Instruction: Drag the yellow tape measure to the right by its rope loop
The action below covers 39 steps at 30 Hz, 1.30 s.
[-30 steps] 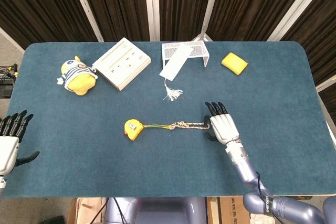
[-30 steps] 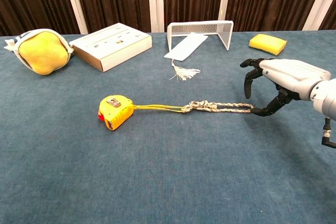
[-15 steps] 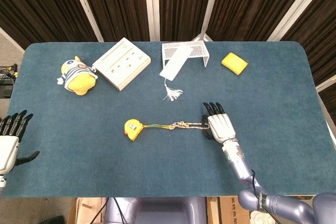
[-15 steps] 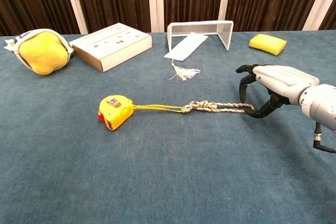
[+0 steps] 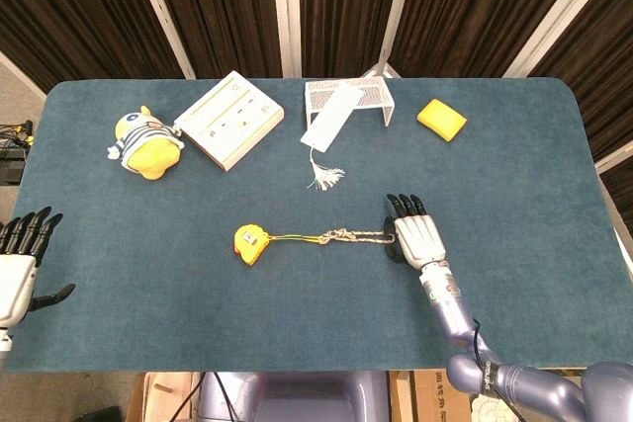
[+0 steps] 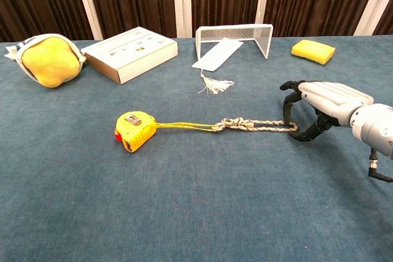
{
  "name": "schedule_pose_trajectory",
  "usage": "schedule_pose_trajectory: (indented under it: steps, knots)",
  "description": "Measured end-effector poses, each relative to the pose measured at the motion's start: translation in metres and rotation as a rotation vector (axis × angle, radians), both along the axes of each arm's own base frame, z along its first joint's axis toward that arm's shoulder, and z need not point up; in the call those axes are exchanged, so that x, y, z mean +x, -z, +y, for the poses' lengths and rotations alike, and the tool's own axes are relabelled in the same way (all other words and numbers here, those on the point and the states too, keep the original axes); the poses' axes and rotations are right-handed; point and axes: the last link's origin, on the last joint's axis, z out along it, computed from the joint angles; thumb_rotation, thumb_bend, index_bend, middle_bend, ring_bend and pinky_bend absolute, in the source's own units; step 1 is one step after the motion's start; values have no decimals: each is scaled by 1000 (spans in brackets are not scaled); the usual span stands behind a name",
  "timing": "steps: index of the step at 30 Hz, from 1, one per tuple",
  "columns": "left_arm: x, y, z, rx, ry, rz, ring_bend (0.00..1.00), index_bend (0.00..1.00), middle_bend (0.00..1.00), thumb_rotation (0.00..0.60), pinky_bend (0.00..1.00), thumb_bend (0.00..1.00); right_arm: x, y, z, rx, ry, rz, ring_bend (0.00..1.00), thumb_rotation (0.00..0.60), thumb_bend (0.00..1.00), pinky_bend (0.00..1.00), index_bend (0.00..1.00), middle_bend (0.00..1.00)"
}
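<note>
The yellow tape measure lies left of the table's middle. Its yellow cord runs right into a knotted, braided rope loop lying flat on the cloth. My right hand is palm down over the loop's right end. Its fingers curl down just inside that end, and the thumb sits just beyond it, with their tips meeting. My left hand hovers with its fingers spread off the table's left edge, holding nothing.
A yellow plush toy and a white box sit at the back left. A white wire rack with a tasselled white card stands at the back centre, and a yellow sponge lies to its right. The blue table stretches right of my hand.
My right hand moved a little left and lowered, bringing its fingers down at the loop's right end. The tape measure and my left hand stayed put.
</note>
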Motion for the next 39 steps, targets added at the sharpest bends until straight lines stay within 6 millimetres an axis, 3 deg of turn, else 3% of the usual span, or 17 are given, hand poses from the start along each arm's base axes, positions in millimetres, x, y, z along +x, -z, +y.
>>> schedule_pose_trajectory:
  steps: [31, 39]
  knots:
    - [-1, 0, 1, -2, -14, -7, 0, 0, 0, 600, 0, 0, -3, 5, 2, 6, 24, -5, 0, 600, 429, 0, 621, 126]
    - [-1, 0, 1, -3, -14, -10, 0, 0, 0, 600, 0, 0, 6, 1, 8, 18, 48, -91, 0, 600, 430, 0, 622, 126]
